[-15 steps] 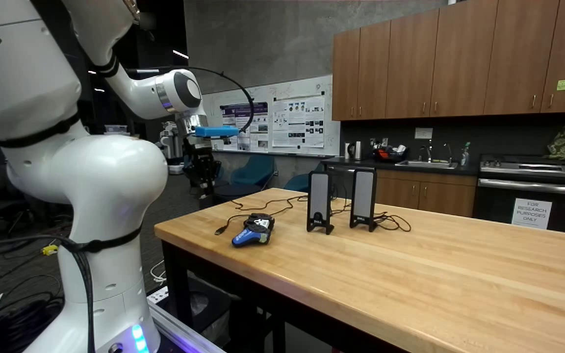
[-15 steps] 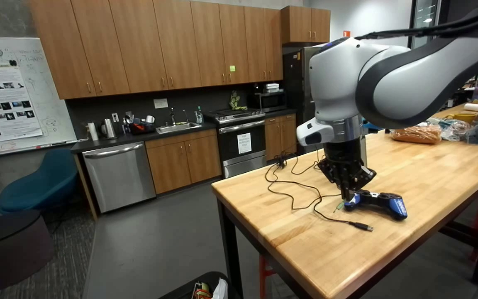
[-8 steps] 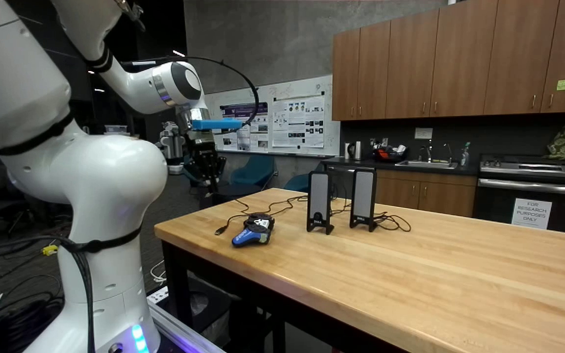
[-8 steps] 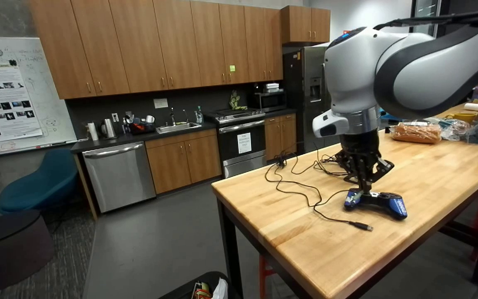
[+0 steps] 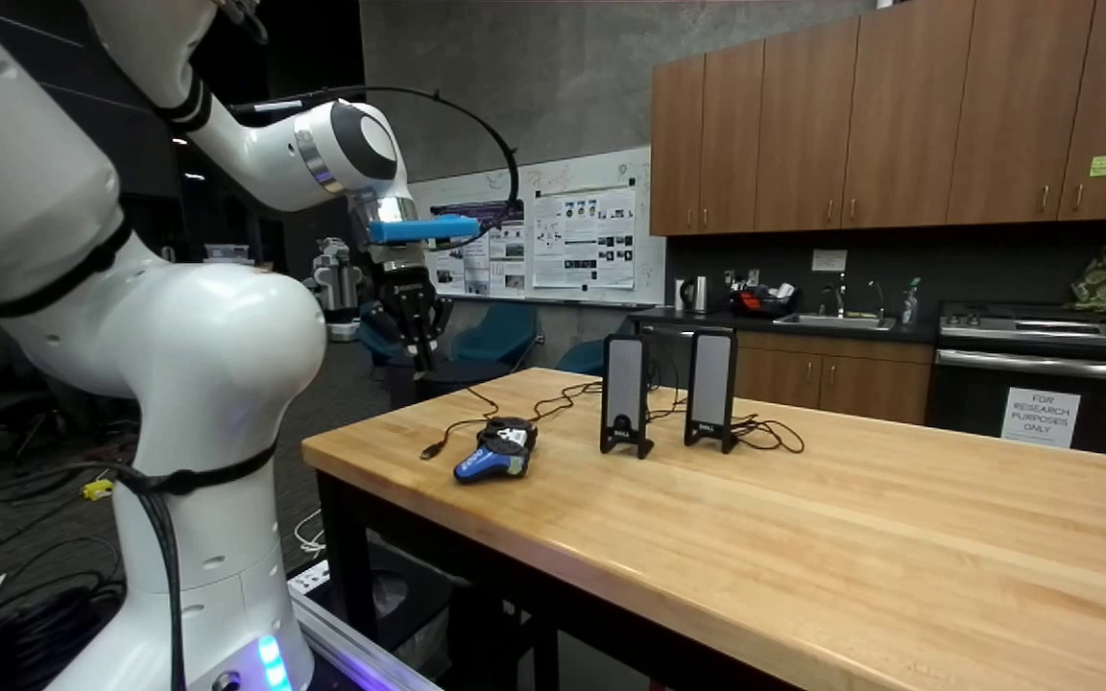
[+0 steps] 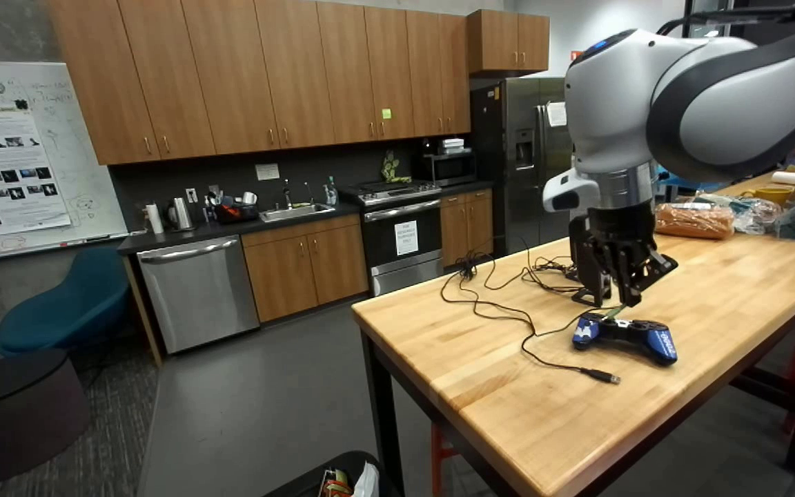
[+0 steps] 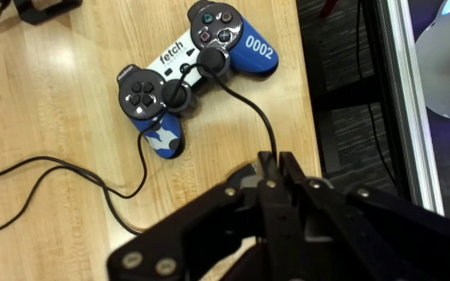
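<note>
My gripper (image 7: 276, 157) is shut on a thin black cable (image 7: 262, 114), which comes out between its fingertips and loops over the game controller. A green plug (image 6: 615, 312) hangs just below the fingertips in an exterior view; it is hidden in the wrist view. The gripper also shows in both exterior views (image 5: 422, 367) (image 6: 629, 299), above the table. The blue, black and white controller (image 7: 180, 58) lies flat below and beside it (image 6: 622, 338) (image 5: 497, 451). A black USB plug (image 6: 601, 375) lies on the table, partly hidden under the gripper in the wrist view (image 7: 242, 174).
Two grey-fronted black speakers (image 5: 625, 389) (image 5: 710, 389) stand upright on the wooden table (image 5: 803, 537) with tangled cables. Bagged items (image 6: 694, 221) lie at the table's far end. The table's edge (image 7: 307, 93) runs close beside the gripper. A bin (image 6: 346, 469) stands below.
My gripper has moved right and slightly up in both exterior views, carrying the green plug and cable over the controller. The controller, USB plug and speakers have not moved.
</note>
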Robot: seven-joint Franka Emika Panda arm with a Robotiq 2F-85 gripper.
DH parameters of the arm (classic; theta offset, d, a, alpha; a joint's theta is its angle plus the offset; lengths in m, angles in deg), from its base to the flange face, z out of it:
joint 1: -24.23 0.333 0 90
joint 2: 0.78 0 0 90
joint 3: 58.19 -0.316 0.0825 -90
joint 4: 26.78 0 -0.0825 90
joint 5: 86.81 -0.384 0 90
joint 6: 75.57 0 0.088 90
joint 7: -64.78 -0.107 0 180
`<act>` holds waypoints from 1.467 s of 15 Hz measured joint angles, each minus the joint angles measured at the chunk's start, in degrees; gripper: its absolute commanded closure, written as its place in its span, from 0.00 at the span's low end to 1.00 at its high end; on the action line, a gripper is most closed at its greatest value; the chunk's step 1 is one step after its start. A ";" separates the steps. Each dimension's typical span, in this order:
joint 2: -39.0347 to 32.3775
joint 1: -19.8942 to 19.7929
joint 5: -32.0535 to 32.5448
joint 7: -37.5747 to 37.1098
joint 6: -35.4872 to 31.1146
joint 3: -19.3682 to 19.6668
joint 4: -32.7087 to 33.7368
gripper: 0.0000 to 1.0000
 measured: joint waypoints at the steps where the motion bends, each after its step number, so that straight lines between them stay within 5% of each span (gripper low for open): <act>1: 0.92 -0.18 0.06 -1.24 0.19 0.13 -0.01 0.98; 11: 9.53 -2.56 3.96 -13.74 3.98 1.31 -0.07 0.98; 22: 4.29 -6.61 1.73 -27.35 9.31 8.87 1.81 0.98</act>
